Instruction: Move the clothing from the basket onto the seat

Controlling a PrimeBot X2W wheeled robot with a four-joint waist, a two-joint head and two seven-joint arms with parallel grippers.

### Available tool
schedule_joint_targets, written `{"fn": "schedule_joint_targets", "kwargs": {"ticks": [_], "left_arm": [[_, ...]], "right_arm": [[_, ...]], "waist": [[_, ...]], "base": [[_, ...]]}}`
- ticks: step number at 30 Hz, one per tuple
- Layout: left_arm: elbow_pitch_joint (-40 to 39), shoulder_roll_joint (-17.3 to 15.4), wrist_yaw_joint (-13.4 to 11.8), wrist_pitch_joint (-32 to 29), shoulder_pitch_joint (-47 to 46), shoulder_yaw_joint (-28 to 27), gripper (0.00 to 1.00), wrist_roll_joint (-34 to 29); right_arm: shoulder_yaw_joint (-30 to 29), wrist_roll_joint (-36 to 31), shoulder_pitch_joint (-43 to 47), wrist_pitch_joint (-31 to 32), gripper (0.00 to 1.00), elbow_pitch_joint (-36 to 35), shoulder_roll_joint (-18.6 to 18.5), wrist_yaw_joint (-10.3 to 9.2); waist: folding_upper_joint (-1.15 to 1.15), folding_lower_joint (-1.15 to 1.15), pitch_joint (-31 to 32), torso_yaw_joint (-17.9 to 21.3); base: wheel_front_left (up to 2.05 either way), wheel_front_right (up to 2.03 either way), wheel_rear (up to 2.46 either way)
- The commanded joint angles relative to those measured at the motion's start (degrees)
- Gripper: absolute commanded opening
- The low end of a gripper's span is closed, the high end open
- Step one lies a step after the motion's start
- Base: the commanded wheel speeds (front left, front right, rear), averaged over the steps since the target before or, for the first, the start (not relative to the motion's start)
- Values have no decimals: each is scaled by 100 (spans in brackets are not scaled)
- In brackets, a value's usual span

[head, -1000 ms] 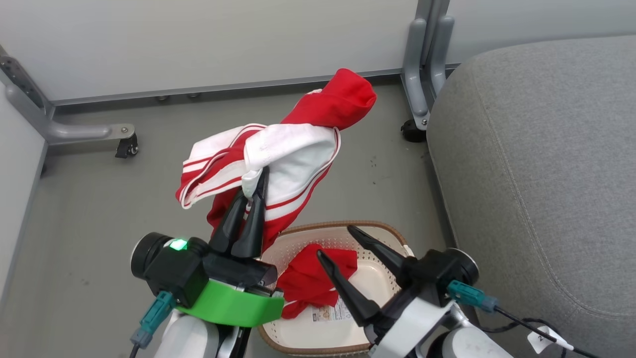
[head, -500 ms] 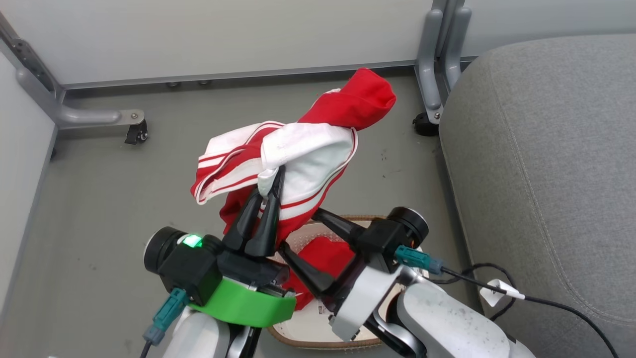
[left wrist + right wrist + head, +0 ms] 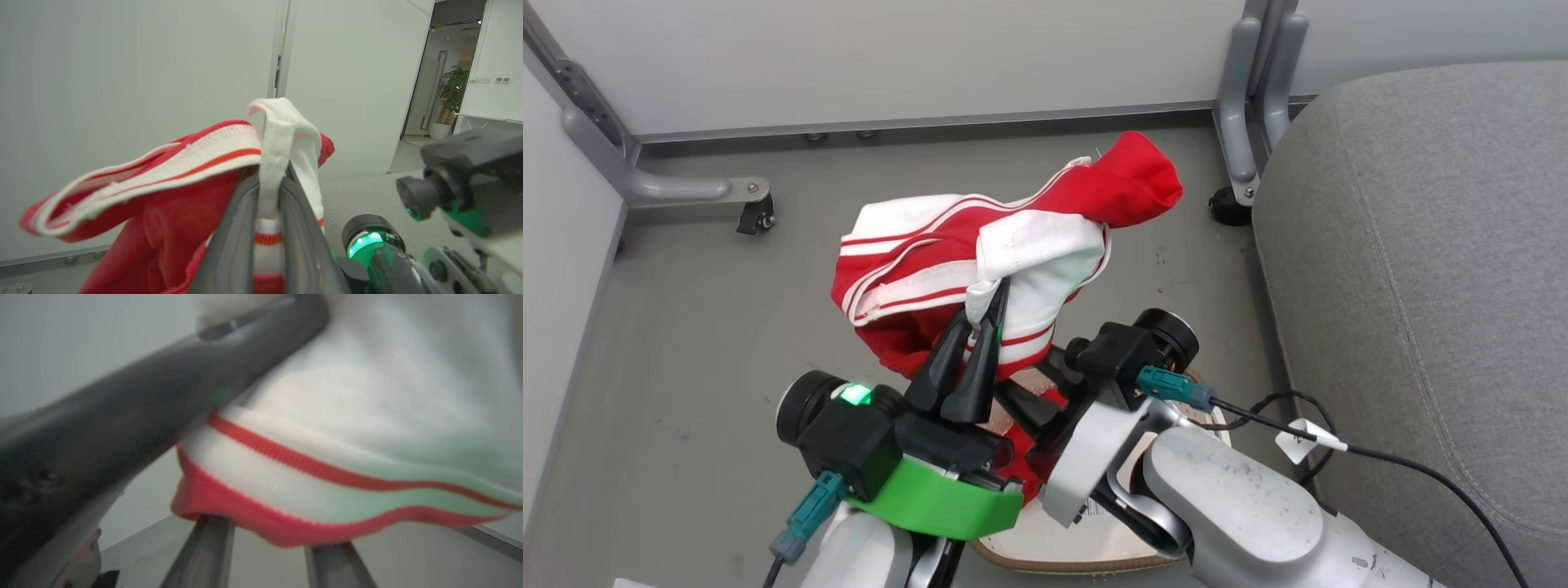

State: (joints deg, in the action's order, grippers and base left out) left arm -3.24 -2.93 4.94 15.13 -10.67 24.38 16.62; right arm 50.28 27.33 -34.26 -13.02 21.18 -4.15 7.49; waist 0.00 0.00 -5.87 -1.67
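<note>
At 9 o'clock in the head view lies bare grey floor [image 3: 686, 343], with a partition's castor foot [image 3: 756, 216] toward 10 o'clock.

Just left of centre, the left gripper [image 3: 985, 314] points toward 12 o'clock. It is closed tight on a white fold of the white-panelled garment [image 3: 1029, 261]. That garment hangs in the air, clear of the floor. Its striped trim spreads toward 10 o'clock and a red end sticks out toward 1 o'clock. In the left wrist view the white fold runs up between the two dark fingers and loops over their tips.

At 6 o'clock, below the lifted garment, the basket [image 3: 1045, 549] stands on the floor, largely covered by both arms. Its cream bottom and brown rim show at the lower edge. Inside it lies the red garment [image 3: 1017, 465], seen as a red patch between the arms. How much of the basket it covers cannot be told.

The right gripper [image 3: 267, 543] reaches in from 5 o'clock, over the basket and under the hanging garment. In the right wrist view its two fingers stand apart and the red hem hides their tips. Whether they pinch the cloth cannot be told.

At 3 o'clock is the grey seat [image 3: 1421, 245], with no clothing on the part in view. A black cable [image 3: 1413, 469] crosses its near edge.
</note>
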Motion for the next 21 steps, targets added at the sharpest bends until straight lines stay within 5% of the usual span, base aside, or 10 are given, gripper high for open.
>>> {"fn": "schedule_joint_targets", "kwargs": {"ticks": [1,19,21], "left_arm": [[10,4,-24,3,-91,10,0,20],[50,4,-85,3,-71,-47,0,29],[50,4,-104,3,-79,-54,35,28]], "right_arm": [[35,46,-72,-45,0,37,25,0],[237,331,-243,-194,0,287,-75,0],[219,326,-247,-205,0,291,-92,0]], "waist": [[0,0,3,4],[0,0,25,68],[0,0,27,63]], "base": [[0,0,0],[0,0,0],[0,0,0]]}}
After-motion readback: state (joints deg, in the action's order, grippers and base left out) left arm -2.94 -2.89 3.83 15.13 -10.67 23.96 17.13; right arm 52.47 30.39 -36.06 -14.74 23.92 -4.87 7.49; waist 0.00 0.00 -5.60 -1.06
